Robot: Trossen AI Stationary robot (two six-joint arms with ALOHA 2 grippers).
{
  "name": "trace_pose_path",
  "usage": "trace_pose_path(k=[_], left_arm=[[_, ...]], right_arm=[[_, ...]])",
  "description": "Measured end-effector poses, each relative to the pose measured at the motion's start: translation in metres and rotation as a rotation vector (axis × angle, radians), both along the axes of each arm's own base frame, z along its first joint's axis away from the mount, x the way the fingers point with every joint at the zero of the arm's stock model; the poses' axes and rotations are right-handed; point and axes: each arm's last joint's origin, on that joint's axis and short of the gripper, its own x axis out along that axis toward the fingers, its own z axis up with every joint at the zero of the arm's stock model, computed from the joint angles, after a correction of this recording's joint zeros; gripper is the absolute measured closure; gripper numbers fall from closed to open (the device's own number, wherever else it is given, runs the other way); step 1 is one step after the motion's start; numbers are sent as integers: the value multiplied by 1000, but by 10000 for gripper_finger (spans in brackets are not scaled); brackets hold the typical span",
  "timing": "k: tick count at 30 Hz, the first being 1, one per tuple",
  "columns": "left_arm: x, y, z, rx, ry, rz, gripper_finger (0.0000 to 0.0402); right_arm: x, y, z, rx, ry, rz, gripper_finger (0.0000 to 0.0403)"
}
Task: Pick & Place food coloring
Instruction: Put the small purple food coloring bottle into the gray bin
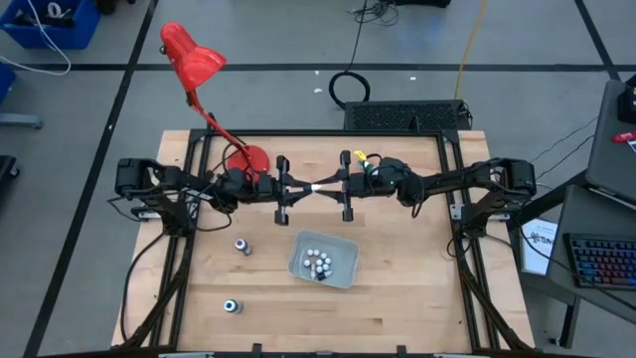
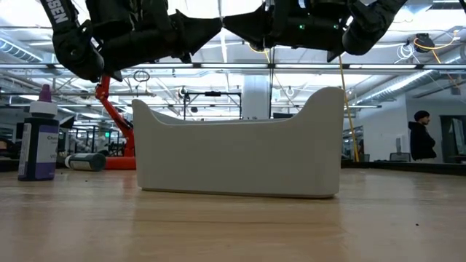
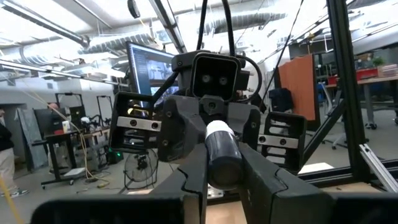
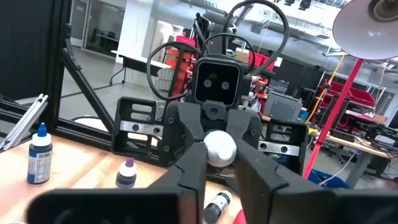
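One food coloring bottle [image 1: 315, 186], with a dark body and a white cap, hangs level above the table's middle between my two grippers. My left gripper [image 1: 301, 187] comes from the left and is shut on its dark end [image 3: 224, 163]. My right gripper [image 1: 331, 186] comes from the right and is shut on its white cap. Several small bottles stand inside the pale tray [image 1: 343, 267]. Two more bottles [image 1: 241, 246] [image 1: 232, 306] stand on the wood left of the tray. My left gripper pinches the bottle's dark body end [image 3: 225, 171] between its two fingers. The fingers reach in about level from the table's left and lie along the bottle. The bottle is lifted clear and lies level. My right gripper has the white cap end [image 4: 219, 149] between its two fingers. They reach in about level from the table's right, along the bottle. The bottle stays clear of the table, spanning the gap between both grippers.
A red desk lamp [image 1: 194, 60] stands with its base [image 1: 248, 159] at the far left, behind my left arm. The tray [image 2: 240, 149] stands near the table's middle front. A purple bottle [image 2: 38, 142] stands left of it. Black frame rails line the table's sides.
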Motion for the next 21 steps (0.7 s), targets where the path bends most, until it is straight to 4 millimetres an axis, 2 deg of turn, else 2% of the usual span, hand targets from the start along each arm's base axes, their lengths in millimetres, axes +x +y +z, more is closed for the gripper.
trace_pose_path(k=[3,19,21], left_arm=[[0,0,0,0,0,-2,337],[0,0,-1,-6,9,-10,338],[0,0,-1,-8,10,-11,338]], right_arm=[[0,0,0,-20,-2,10,365],[0,5,0,-20,-3,49,364],[0,5,0,-6,-3,47,348]])
